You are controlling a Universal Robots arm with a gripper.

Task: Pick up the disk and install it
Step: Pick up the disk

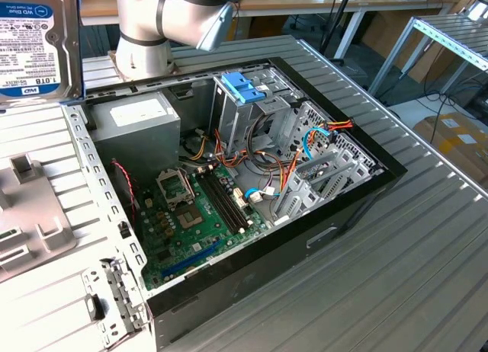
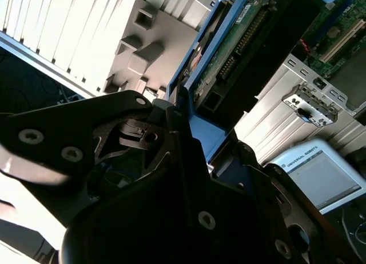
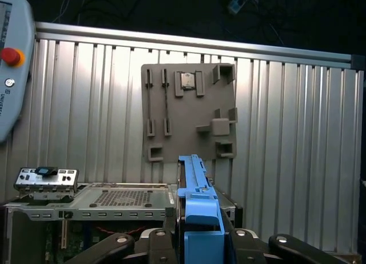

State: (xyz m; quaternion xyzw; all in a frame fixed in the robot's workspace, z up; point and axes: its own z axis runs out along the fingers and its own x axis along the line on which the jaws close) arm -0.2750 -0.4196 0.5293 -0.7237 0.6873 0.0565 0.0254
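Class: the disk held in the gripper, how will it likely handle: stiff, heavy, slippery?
Probably stiff: the disk stands straight on edge from the gripper without sagging. Likely heavy for its size, given its metal body in the exterior view. Its smooth blue plastic rails might slip under a light grip.

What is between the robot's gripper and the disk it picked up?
Nothing. In the first wrist view the gripper clamps straight onto the disk, its fingers pressed against the light-blue rail with no gap.
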